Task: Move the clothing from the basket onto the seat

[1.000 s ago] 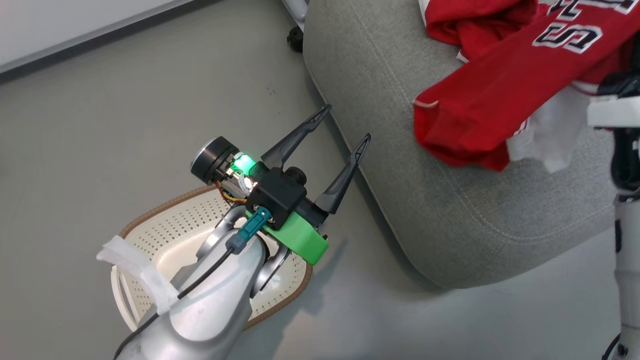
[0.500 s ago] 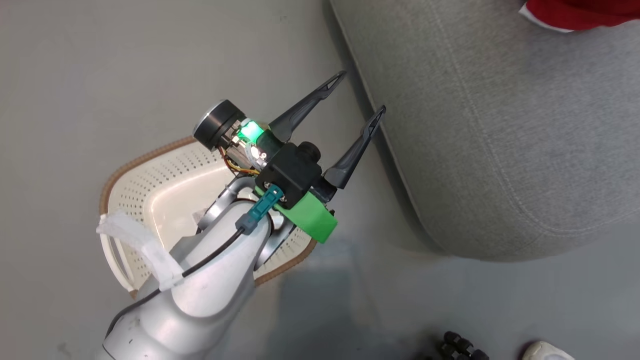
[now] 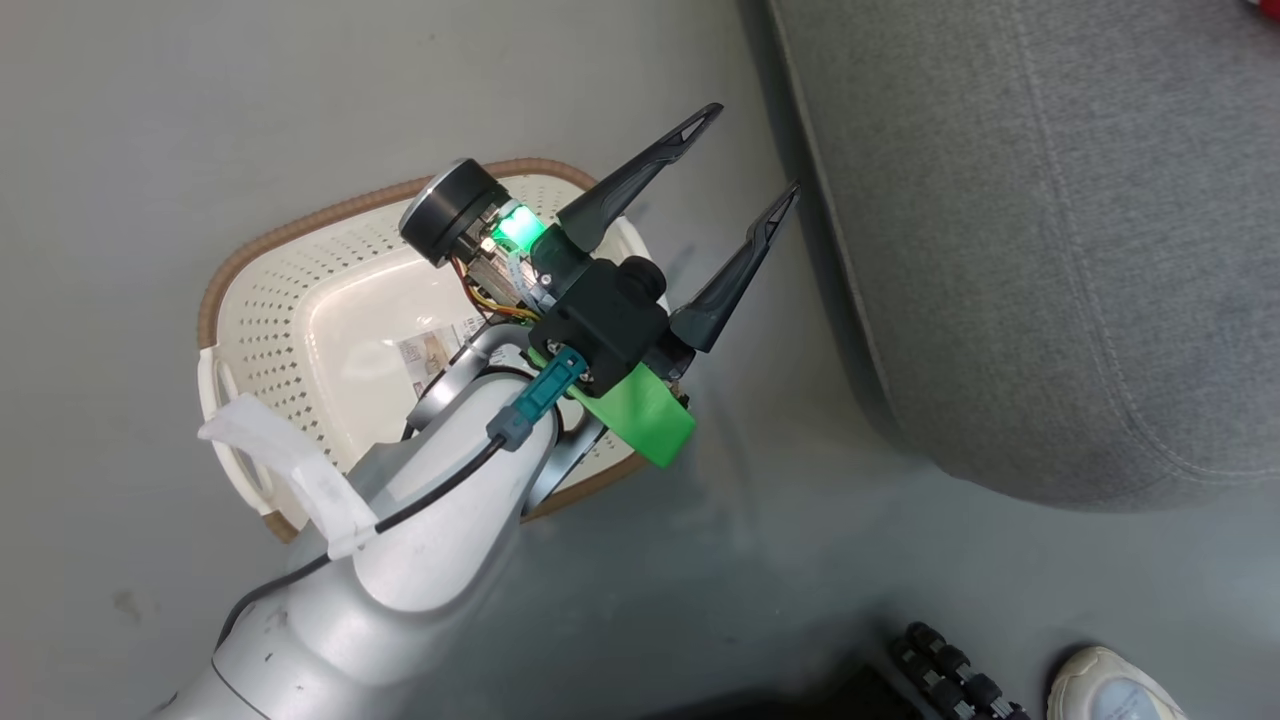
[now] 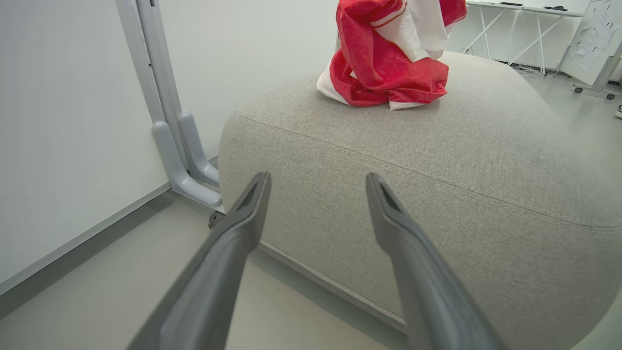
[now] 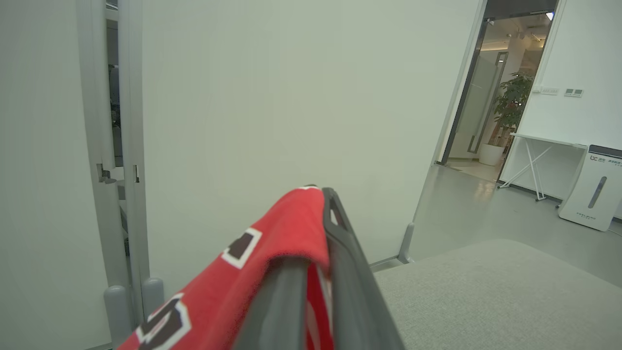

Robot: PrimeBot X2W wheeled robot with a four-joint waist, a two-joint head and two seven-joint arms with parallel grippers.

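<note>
The cream basket (image 3: 215, 300) with a brown rim sits on the floor under my left arm, and only a label shows on its bottom. My left gripper (image 3: 755, 148) hangs open above the floor between the basket and the grey seat (image 3: 1050, 250), with nothing between its fingers. The left wrist view looks past the open left gripper (image 4: 318, 177) at red and white clothing (image 4: 388, 63) bunched on top of the seat (image 4: 437, 160) and reaching up out of that view. My right gripper (image 5: 318, 204) is shut on red clothing (image 5: 272, 243) with dark lettering, above the seat (image 5: 486, 291).
A white partition on grey feet (image 4: 184, 160) stands right behind the seat. A pale shoe (image 3: 1110, 690) and a black ribbed part (image 3: 950, 670) show at the lower right of the floor. Beyond the seat are an open doorway, a folding table and a white floor unit (image 5: 597, 194).
The head camera has swung down and left: the basket now shows whole and the red clothing has slipped out past the top right. The left gripper stays open.
</note>
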